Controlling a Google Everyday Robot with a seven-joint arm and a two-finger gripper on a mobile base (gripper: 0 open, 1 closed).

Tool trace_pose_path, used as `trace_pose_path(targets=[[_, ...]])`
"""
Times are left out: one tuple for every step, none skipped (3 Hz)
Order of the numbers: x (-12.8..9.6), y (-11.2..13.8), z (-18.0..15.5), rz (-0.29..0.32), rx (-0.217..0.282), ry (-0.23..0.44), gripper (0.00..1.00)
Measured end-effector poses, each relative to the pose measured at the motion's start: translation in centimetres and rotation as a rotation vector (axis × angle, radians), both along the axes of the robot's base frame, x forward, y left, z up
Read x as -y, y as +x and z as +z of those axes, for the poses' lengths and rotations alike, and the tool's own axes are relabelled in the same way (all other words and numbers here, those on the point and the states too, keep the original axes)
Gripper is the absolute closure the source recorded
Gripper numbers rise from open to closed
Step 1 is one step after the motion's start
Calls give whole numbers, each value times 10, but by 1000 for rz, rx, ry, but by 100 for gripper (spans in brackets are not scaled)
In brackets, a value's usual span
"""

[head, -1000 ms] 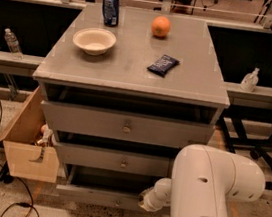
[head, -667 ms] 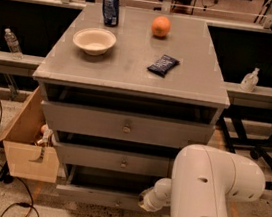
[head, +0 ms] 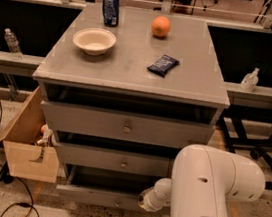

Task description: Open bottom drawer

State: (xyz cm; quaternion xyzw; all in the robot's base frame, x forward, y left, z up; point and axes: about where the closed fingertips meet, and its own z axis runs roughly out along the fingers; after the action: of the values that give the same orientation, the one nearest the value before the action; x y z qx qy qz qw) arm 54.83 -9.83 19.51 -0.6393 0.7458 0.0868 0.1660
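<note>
A grey cabinet (head: 130, 74) stands in front of me with three stacked drawers. The bottom drawer (head: 94, 196) is the lowest and narrowest front; it sticks out a little, with a dark gap above it. Its small knob (head: 116, 204) sits at the centre. My white arm (head: 205, 191) comes in from the lower right and bends left. My gripper (head: 144, 201) is at the arm's end, against the right part of the bottom drawer front, mostly hidden behind the wrist.
On top lie a white bowl (head: 94, 40), a blue can (head: 110, 8), an orange (head: 160, 26) and a dark snack packet (head: 163, 65). The middle drawer (head: 113, 160) and top drawer (head: 123, 125) are above. An open cardboard box (head: 26, 150) leans at the left.
</note>
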Motion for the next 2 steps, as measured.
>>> trace_pose_path(targets=[[0,0,0,0,0,0,60],[0,0,0,0,0,0,37]])
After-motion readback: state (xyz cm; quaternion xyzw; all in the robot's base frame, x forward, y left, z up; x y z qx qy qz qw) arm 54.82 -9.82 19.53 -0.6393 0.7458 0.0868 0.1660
